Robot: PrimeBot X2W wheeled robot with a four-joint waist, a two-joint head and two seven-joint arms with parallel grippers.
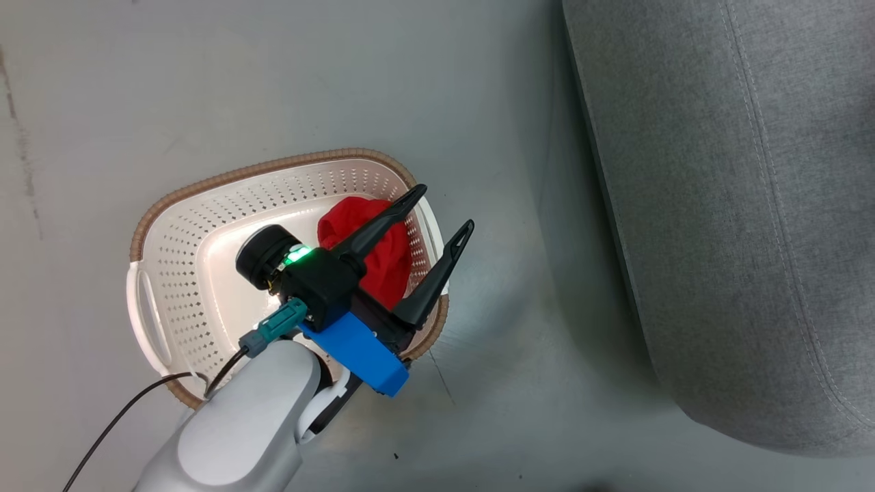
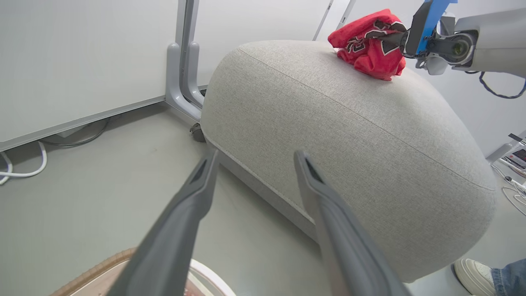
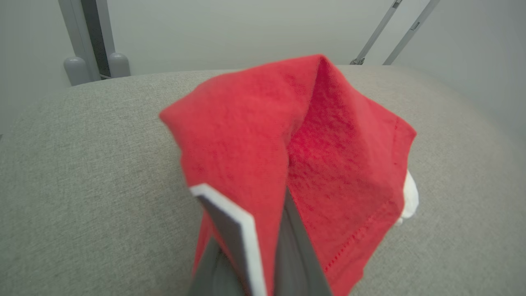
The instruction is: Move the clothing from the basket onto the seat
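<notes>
The seat [image 1: 738, 205] is taking up the right of the scene, with the basket [image 1: 225, 179] sitting on the floor to its left, apart from it. Judging by how things are lying, the task is running at about halfway. One red garment [image 2: 370, 49] is resting bunched on the far top of the seat, while the right gripper [image 2: 394, 39] is clamping it between fingers drawn together, so its release is not yet done. The other red garment [image 1: 342, 217] is lying crumpled against the basket's right wall, waiting to be lifted. The left gripper [image 1: 444, 210] is hovering above that side of the basket with its fingers spread apart, holding nothing and aiming toward the seat. The left arm is covering part of the basket's floor, so anything lying beneath it is going unseen. The right gripper's fingertips are sitting buried in cloth, and the print on the seat garment is reading too small to make out. A person's shoe [image 2: 472, 275] is showing cut off near the seat's right end.
</notes>
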